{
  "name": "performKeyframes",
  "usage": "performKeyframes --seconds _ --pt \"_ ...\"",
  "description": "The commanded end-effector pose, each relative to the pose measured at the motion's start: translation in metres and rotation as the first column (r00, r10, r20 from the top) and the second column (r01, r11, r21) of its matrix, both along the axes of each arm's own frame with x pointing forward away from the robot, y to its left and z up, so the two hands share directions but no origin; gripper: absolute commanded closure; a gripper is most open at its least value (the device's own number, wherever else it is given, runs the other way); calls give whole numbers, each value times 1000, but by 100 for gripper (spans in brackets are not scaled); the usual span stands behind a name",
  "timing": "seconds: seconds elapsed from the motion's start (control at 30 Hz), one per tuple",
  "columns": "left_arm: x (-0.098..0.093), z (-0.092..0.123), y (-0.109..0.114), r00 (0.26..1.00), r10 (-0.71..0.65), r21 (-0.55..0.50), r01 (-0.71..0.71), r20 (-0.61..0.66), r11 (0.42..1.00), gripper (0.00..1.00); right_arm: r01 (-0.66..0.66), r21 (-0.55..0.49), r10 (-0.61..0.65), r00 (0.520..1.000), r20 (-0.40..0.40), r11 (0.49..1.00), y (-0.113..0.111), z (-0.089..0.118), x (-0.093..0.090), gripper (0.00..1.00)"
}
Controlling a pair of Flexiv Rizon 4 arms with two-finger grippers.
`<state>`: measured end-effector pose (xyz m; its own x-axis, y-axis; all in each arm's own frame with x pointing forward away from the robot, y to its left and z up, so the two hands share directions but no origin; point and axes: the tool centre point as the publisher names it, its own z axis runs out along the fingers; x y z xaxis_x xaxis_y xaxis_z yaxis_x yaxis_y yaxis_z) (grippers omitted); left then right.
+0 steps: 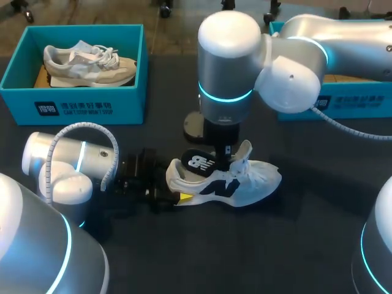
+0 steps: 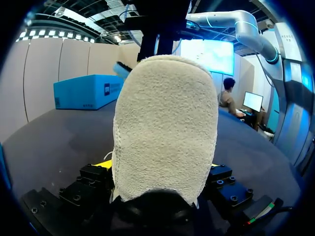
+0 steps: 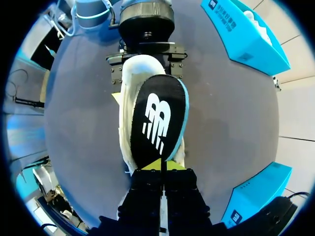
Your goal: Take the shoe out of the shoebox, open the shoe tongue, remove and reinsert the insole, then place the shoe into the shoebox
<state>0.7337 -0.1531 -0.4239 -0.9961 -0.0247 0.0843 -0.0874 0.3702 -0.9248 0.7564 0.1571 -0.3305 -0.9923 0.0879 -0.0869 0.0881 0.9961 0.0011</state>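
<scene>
Two shoes, two shoeboxes and one insole are in view, with two arms over them. The white shoe (image 1: 242, 187) lies on its sole in the middle of the counter (image 1: 306, 245), a dark, matte, flat sheet. It has a mesh upper, a black logo on its side and loose white laces, and its heel is of pale, nappy suede. The left fingers (image 2: 102, 165) clamp that heel from both sides, one yellow tip showing beside it. Above the white shoe's opening the insole (image 3: 157, 120) stands tilted. It is a flat black oval with a teal rim and a white logo, its far end near the heel. The right fingers (image 3: 150, 166) are pinched closed on its middle. The first shoebox (image 1: 79, 107), of teal card and open-topped, sits well beyond the white shoe's heel end. It holds the grey shoe (image 1: 89, 64), suede and mesh with white laces. The second shoebox (image 1: 355, 101), also teal, sits beyond the toe end, partly behind the right arm.
</scene>
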Motion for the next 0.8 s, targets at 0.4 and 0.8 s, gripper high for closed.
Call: performKeyframes --seconds 0.4,0.8 --pt "1 -3 -2 1000 -2 4 2 -1 1000 100 -74 137 78 997 -29 988 19 19 4 100" --pt "1 -3 -2 1000 -2 4 2 -1 1000 100 -138 221 160 983 -86 965 64 25 10 100"
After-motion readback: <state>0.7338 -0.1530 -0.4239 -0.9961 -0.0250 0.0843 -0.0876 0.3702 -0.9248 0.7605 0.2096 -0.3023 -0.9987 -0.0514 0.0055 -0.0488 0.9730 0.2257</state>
